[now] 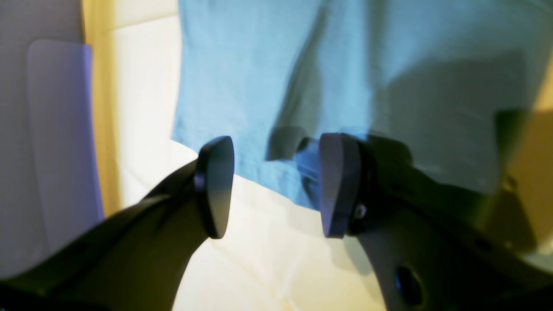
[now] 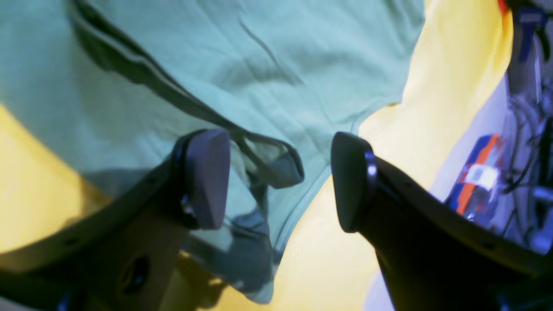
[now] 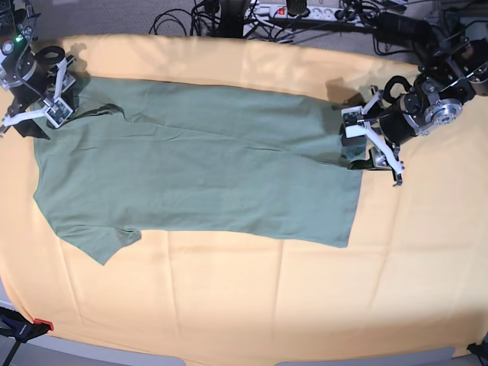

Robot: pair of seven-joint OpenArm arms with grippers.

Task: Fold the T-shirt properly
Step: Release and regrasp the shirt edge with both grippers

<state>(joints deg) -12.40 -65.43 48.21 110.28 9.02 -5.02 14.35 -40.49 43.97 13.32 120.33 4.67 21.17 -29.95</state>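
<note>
The sage-green T-shirt (image 3: 198,168) lies flat on the orange-yellow cloth (image 3: 305,305), stretched left to right, with one sleeve sticking out at the lower left. My left gripper (image 3: 367,149) is at the shirt's right edge. In the left wrist view it (image 1: 276,185) is open, its pads astride the hem of the shirt (image 1: 259,65), holding nothing. My right gripper (image 3: 44,113) is at the shirt's top left corner. In the right wrist view it (image 2: 278,181) is open above a folded seam of the shirt (image 2: 216,65).
Cables and a power strip (image 3: 305,11) run along the far edge behind the cloth. A red clamp (image 3: 38,325) sits at the near left corner. An orange-and-blue object (image 2: 475,177) lies off the cloth beside the right gripper.
</note>
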